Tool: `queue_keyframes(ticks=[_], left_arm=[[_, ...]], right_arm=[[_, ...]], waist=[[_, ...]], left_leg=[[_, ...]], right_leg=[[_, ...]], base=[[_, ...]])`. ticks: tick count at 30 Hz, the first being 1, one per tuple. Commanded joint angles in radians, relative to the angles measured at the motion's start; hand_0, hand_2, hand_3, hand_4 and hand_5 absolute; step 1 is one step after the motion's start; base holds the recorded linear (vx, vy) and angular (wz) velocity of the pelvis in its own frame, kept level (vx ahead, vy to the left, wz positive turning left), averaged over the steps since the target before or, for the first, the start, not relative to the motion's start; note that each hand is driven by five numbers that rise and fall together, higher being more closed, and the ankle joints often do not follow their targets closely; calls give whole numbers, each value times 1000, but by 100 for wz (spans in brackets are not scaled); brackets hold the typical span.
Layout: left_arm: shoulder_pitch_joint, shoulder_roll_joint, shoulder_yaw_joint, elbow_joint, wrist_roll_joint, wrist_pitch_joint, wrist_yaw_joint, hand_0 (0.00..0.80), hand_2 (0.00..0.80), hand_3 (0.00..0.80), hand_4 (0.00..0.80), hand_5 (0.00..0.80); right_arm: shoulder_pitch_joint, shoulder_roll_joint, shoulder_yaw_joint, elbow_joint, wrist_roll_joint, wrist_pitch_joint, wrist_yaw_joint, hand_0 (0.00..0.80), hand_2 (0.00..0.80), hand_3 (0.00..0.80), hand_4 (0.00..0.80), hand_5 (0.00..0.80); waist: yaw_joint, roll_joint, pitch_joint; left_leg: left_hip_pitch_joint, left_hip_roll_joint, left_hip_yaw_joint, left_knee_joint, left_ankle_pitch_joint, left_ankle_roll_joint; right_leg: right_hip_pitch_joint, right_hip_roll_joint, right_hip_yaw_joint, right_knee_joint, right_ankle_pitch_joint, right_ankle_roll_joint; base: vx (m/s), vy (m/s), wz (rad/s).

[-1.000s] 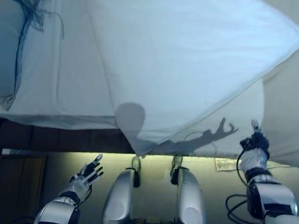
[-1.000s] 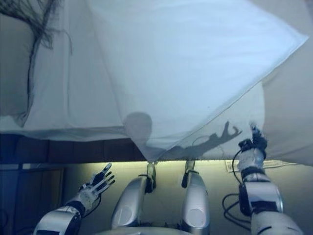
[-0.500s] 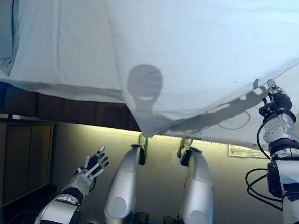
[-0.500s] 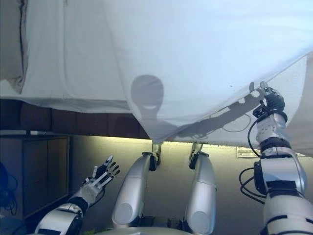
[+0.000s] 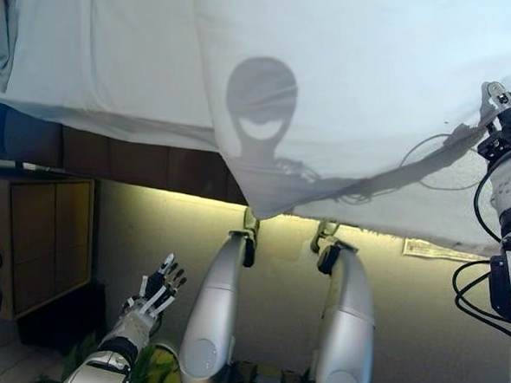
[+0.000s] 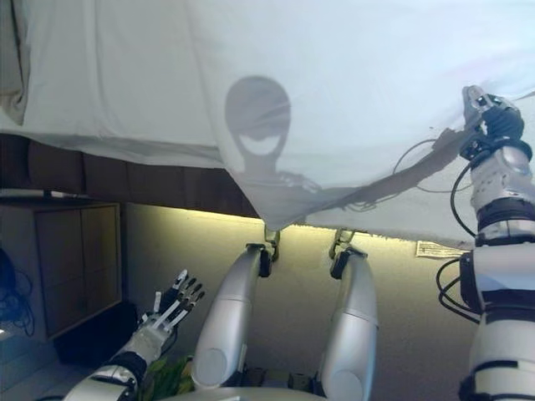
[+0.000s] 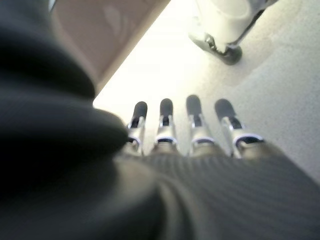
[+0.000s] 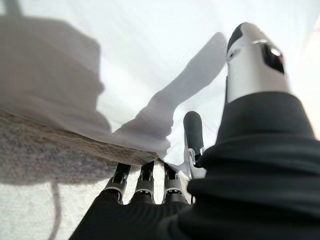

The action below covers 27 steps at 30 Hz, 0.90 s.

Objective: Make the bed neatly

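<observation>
A white sheet (image 5: 350, 67) covers the bed and hangs over its near edge, ending in a low point (image 5: 263, 211) in the middle. My right hand (image 5: 504, 107) is raised at the sheet's right edge and still open. In the right wrist view the rolled hem (image 8: 150, 120) lies across my fingers (image 8: 145, 182), with the thumb (image 8: 255, 55) standing up beside it. Down at the lower left my left hand (image 5: 156, 291) hangs open over the floor, away from the bed and holding nothing; its straight fingers (image 7: 166, 120) show in the left wrist view.
The bed's dark wooden side (image 5: 136, 162) runs under the sheet at the left. A low wooden cabinet (image 5: 49, 231) stands at the left on the floor. A white label (image 5: 434, 248) hangs below the sheet at the right. Something green (image 5: 158, 368) lies by my left arm.
The whole view has shifted, so the camera moved. My right hand has moved down and to the right along the sheet's edge, still open. The left hand stays low and open.
</observation>
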Motion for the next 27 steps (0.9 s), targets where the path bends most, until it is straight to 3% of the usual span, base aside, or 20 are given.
queue_keyframes(ticks=[1, 9, 10, 15, 27], left_arm=[[98, 48, -16, -44, -15, -20, -9, 0, 0, 0, 0, 0], [138, 45, 0, -37, 13, -6, -51, 0, 0, 0, 0, 0], [141, 43, 3, -40, 17, -5, -56, 0, 0, 0, 0, 0], [148, 41, 3, -68, 25, -7, -60, 0, 0, 0, 0, 0], [128, 49, 0, -45, 7, -36, -87, 0, 0, 0, 0, 0]], right_arm=[[-129, -68, 75, -60, -21, -43, 18, 0, 0, 0, 0, 0], [-167, -48, 102, -120, -42, -75, 79, 0, 0, 0, 0, 0], [-165, -44, 108, -131, -47, -91, 94, 800, 800, 800, 800, 800], [-114, -51, 80, -156, -9, -71, 173, 800, 800, 800, 800, 800], [-63, -17, 38, -107, 6, -47, 226, 800, 800, 800, 800, 800]], waist=[[18, 39, -2], [27, 50, -2], [28, 48, -2], [25, 36, -2], [27, 9, -2]], left_leg=[[-2, -1, -15, -9, 5, 20], [34, -7, -26, -33, 17, 12], [43, -5, -26, -39, 20, 11], [80, 1, -26, -61, 27, 6], [190, 8, -21, -135, 47, -6]], right_leg=[[24, -4, 60, 16, -25, 64], [49, 6, 51, 16, -41, 50], [58, 8, 49, 9, -40, 50], [98, 10, 37, -10, -39, 50], [224, 16, 6, -97, -21, 56]], base=[[0, 0, 0], [4, 2, 0], [0, 0, 0], [0, 0, 0], [1, 4, -1]])
